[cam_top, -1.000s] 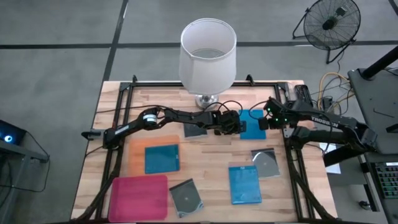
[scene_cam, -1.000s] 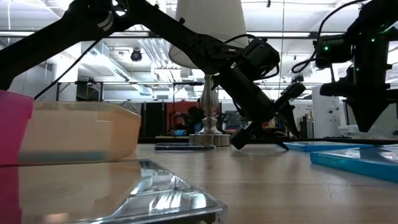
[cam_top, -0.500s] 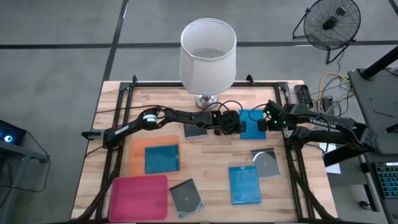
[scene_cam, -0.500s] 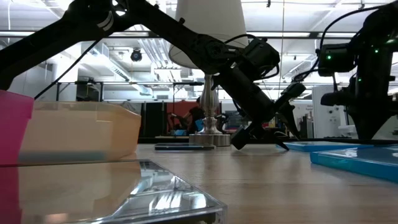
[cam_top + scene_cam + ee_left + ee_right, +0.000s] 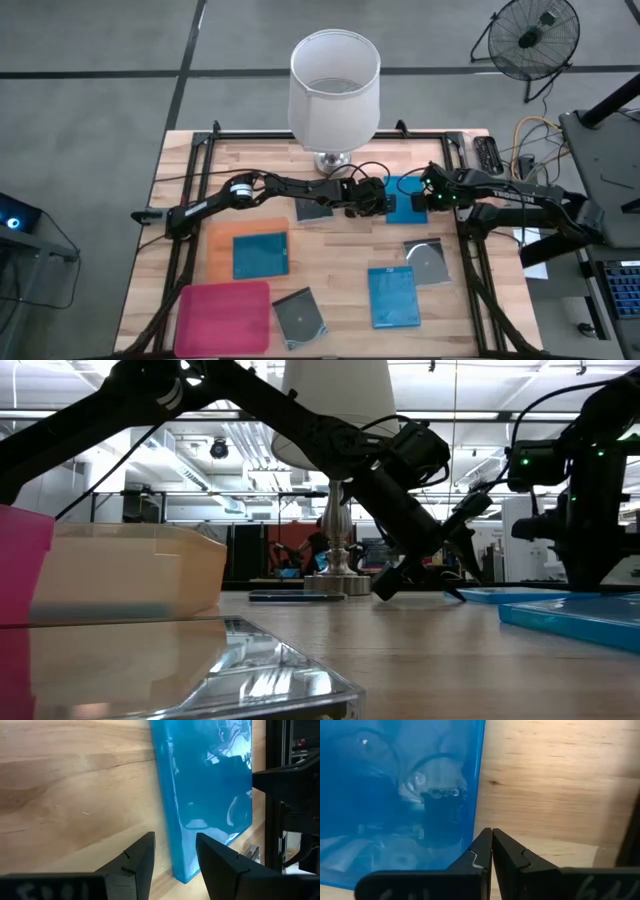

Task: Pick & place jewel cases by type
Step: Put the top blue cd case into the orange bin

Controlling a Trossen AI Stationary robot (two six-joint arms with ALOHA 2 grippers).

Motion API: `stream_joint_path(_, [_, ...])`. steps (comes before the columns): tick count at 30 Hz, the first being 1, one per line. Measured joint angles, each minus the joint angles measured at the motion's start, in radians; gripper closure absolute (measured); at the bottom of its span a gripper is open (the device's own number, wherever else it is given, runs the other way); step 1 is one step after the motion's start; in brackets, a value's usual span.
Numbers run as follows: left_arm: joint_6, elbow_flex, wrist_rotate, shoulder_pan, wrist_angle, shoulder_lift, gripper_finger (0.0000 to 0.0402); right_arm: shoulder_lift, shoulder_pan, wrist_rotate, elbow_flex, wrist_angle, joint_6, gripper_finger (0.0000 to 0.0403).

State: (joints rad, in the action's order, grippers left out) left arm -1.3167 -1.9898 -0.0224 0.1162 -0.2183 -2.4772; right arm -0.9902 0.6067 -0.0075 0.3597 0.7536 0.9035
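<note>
Lower and closer to the table than a second ago, the right gripper [image 5: 432,195] has come down at the right-hand edge of the far blue jewel case [image 5: 406,199], while the left arm has hardly shifted. In the right wrist view its two fingers [image 5: 481,851] are pressed together, nothing between them, with the blue case's edge just ahead of the tips and bare wood beside it. The left gripper [image 5: 378,199] sits on the opposite side of the same case — its fingers [image 5: 141,859] spread apart, the near corner of the case lying just ahead of the gap. Behind the left gripper, along its arm, a dark transparent case [image 5: 313,209] lies flat on the wood. Well away from both grippers, toward the front of the table, lie another blue case [image 5: 392,295], a dark case showing its disc [image 5: 426,261] and a third dark one [image 5: 300,317] just beside the magenta-pink tray [image 5: 222,316]. One blue case [image 5: 260,254] rests inside the orange tray [image 5: 217,240].
</note>
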Motion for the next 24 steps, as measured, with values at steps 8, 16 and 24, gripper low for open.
stream_joint_path(8, [-0.001, 0.001, -0.001, 0.000, 0.020, -0.002, 0.0271, -0.037, 0.000, -0.045, 0.007, -0.045, -0.035, 0.0394])
stream_joint_path(16, [-0.001, 0.001, 0.001, 0.000, 0.016, -0.002, 0.0271, -0.054, -0.018, -0.065, 0.022, -0.074, -0.043, 0.0395])
stream_joint_path(24, [-0.003, 0.001, 0.002, 0.000, 0.017, -0.002, 0.0271, -0.061, -0.018, -0.082, 0.014, -0.083, -0.047, 0.0395])
